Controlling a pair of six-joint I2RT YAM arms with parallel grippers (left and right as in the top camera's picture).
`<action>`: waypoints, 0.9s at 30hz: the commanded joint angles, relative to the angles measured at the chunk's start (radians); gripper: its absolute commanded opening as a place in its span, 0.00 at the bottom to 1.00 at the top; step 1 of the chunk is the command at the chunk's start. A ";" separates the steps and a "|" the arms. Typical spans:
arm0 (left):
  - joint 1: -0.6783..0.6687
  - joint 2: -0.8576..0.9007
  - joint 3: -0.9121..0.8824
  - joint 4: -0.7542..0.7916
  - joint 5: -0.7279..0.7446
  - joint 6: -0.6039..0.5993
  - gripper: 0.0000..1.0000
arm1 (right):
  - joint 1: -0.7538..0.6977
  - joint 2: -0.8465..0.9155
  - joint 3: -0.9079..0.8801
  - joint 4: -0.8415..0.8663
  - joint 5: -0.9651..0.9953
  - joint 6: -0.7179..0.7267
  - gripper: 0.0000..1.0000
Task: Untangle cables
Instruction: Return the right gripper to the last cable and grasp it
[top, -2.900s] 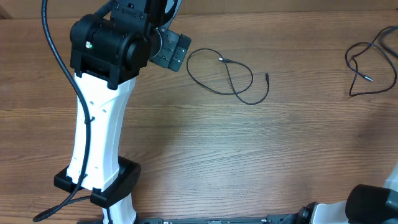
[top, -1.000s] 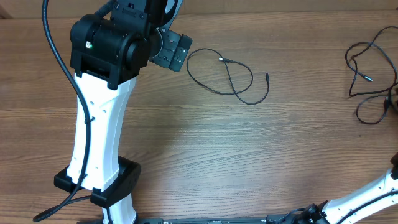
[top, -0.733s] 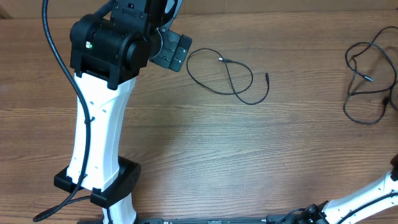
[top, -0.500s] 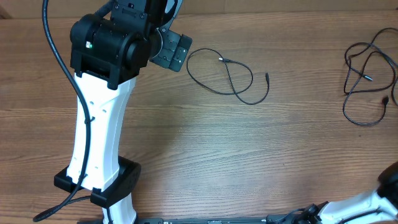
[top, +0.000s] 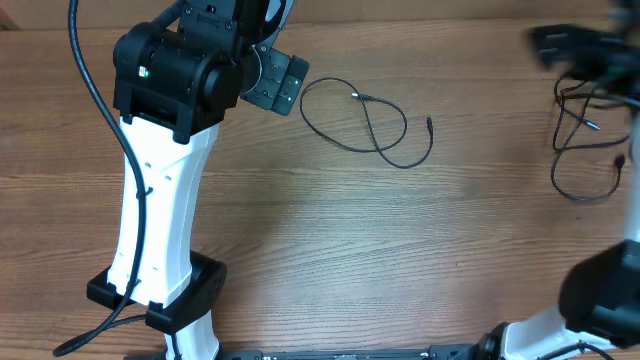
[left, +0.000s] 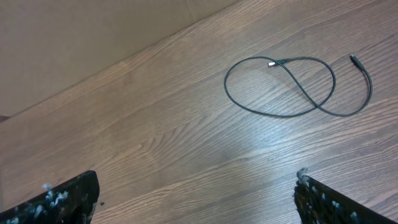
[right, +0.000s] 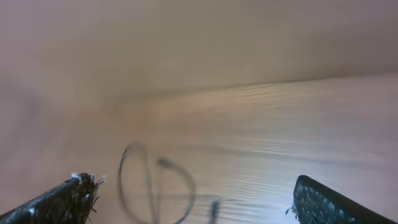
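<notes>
Left gripper (left: 199, 208): jaws wide, nothing between them, hanging above bare wood. Right gripper (right: 199, 208): jaws equally wide and empty, its view badly blurred. Outward from the left jaws, the loose cable (left: 280, 116) lies at 1 o'clock in the wrist view, one strand crossing itself once, both plugs free. Overhead, the tangled cables (top: 583, 140) sit at 3 o'clock on the table (top: 330, 250), against its edge, with the blurred right gripper over their 12 o'clock end. Likely step: a fresh pick of the loose cable. To do it well: target a free plug end or an outer strand, never a crossing; close on one strand only; draw it low and slowly so loops slide rather than cinch.
</notes>
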 joint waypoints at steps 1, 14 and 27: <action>0.005 0.009 0.000 -0.002 0.011 -0.014 1.00 | 0.163 0.011 0.000 -0.019 0.077 -0.155 1.00; 0.005 0.009 0.000 -0.002 0.011 -0.014 1.00 | 0.625 0.270 0.000 -0.032 0.207 -0.150 0.81; 0.005 0.009 0.000 -0.002 0.011 -0.014 1.00 | 0.631 0.378 0.040 0.068 0.569 0.029 0.84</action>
